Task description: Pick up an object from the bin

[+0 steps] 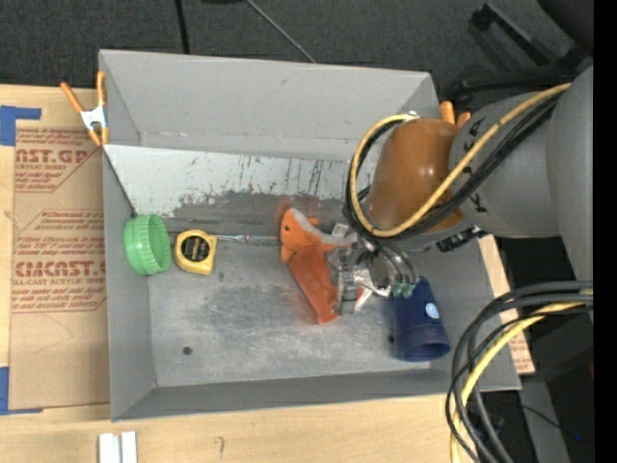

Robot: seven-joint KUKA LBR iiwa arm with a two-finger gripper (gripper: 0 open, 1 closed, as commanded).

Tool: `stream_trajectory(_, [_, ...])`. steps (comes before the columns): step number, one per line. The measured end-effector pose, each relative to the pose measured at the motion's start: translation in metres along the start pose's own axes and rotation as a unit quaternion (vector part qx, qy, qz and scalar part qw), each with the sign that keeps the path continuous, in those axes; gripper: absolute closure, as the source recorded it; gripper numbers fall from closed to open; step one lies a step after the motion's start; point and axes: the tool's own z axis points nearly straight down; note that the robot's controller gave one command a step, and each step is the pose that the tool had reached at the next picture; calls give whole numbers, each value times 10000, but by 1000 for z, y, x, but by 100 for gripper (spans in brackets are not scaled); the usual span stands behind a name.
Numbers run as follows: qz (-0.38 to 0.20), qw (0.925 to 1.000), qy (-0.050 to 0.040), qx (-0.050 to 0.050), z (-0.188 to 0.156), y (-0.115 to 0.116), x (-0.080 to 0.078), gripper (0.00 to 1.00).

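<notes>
My gripper [349,283] is low in the right half of the bin, under the arm's orange cover. Its metal fingers stand at the right edge of an orange plastic tool [310,268] that lies slanted on the bin floor, with a lighter orange end toward the back wall. Whether the fingers are round it I cannot make out. A dark blue cup-shaped thing [417,322] lies just right of the gripper, near the bin's right wall.
A green round lid [146,244] and a yellow tape measure [195,253] lie together at the left wall. The arm and its yellow and black cables cover the bin's right back corner. A thin metal rod lies between the left things and the orange tool.
</notes>
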Motion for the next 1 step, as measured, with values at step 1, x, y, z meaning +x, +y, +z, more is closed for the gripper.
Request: stream_trajectory(1, [-167, 9999, -25, -4, -122, 6, 19, 100])
